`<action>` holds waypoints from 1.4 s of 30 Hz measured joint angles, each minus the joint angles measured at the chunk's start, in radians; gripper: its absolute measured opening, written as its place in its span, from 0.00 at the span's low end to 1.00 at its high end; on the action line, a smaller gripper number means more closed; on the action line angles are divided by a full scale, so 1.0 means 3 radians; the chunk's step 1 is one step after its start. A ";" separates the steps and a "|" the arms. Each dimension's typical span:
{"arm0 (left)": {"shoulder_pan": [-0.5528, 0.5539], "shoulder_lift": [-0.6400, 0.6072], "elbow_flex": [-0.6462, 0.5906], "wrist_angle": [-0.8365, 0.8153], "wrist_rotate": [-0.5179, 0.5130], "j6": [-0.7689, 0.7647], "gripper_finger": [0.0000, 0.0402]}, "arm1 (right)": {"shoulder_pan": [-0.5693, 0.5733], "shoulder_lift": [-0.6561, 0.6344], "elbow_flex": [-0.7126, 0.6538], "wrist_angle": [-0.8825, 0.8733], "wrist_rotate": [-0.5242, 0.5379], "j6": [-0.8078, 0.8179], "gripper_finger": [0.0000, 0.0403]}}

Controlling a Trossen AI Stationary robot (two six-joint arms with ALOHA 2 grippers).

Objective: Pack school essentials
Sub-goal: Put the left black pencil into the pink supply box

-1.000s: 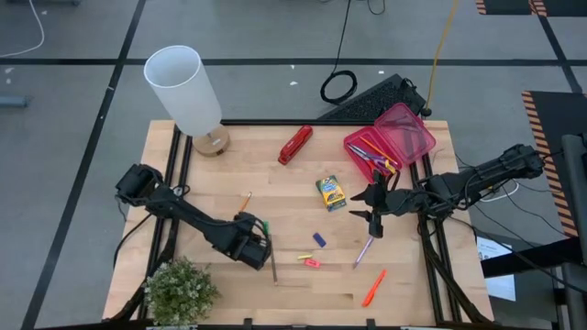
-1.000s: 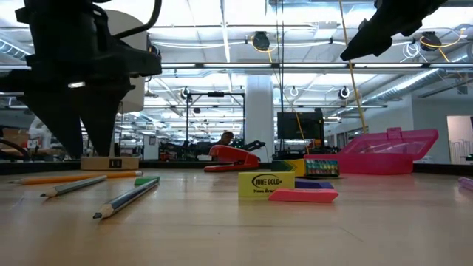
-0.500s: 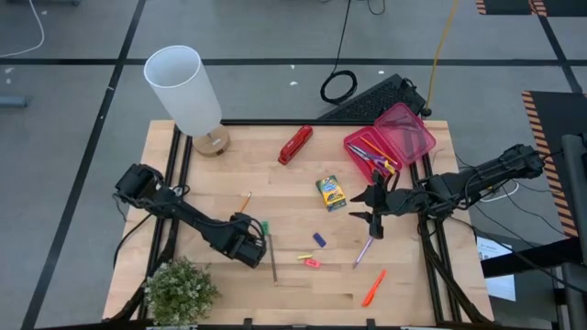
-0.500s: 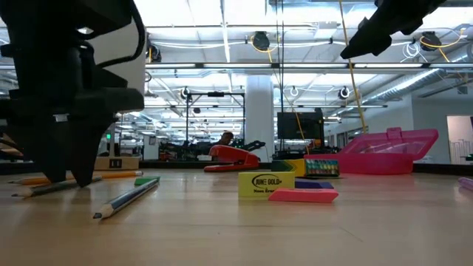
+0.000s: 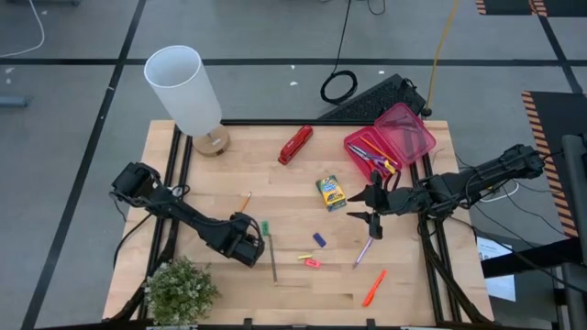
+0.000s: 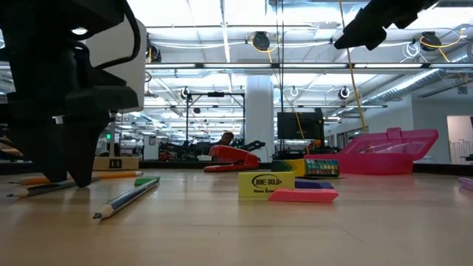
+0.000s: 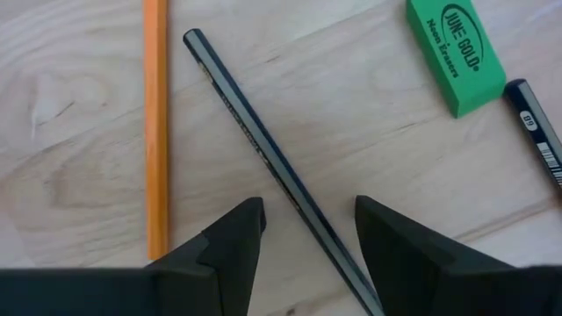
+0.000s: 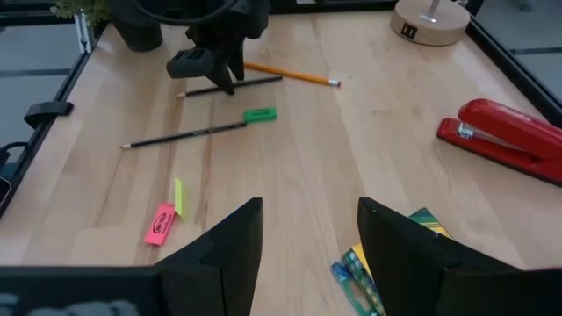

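Observation:
My left gripper [image 7: 307,250] is open and low over the table, pointing down, at the near left [image 5: 248,246]. A dark thin pencil [image 7: 255,140] lies flat and runs slantwise between its fingers. An orange pencil [image 7: 156,132] lies beside it, with a green eraser [image 7: 457,53] and a second dark pencil [image 5: 272,259] nearby. My right gripper [image 8: 307,254] hangs open above the table [image 5: 374,213], near the green-yellow crayon box [image 5: 331,192]. A purple pen [image 5: 364,251], an orange marker [image 5: 373,287] and small erasers [image 5: 309,260] lie on the wood. My left gripper comes from above with one finger [image 7: 230,246] on each side of the dark pencil's shaft [image 7: 303,215], lying across it. The pencil rests flat on the table. Whether a finger touches it, I cannot tell.
A pink plastic box [image 5: 390,142] with its lid open stands at the far right and holds stationery. A red stapler [image 5: 295,144] lies at the far middle. A white lamp [image 5: 183,92] stands far left, and a small plant [image 5: 182,291] near left.
My left gripper has gone down to the table and a little toward the left edge, still open. The dark pencil between its fingers has slid slightly toward the table's left edge.

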 joint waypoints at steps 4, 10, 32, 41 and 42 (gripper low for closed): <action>-0.0001 0.0003 -0.0004 0.0020 0.0014 -0.0001 0.47 | 0.0001 0.0000 0.0001 0.0018 0.0000 0.0017 0.44; -0.0005 0.0006 -0.0007 0.0032 0.0024 0.0390 0.37 | 0.0001 0.0000 0.0001 0.0016 0.0000 0.0051 0.44; -0.0019 0.0017 -0.0014 0.0119 -0.0174 0.0823 0.09 | 0.0003 0.0000 0.0001 0.0017 0.0000 0.0057 0.44; -0.0009 0.0019 -0.0017 0.0180 -0.0327 0.0890 0.05 | 0.0003 0.0000 0.0001 0.0018 0.0000 0.0064 0.44; -0.0009 0.0019 -0.0016 0.0181 -0.0329 0.0890 0.06 | 0.0003 0.0000 0.0001 0.0018 0.0000 0.0064 0.44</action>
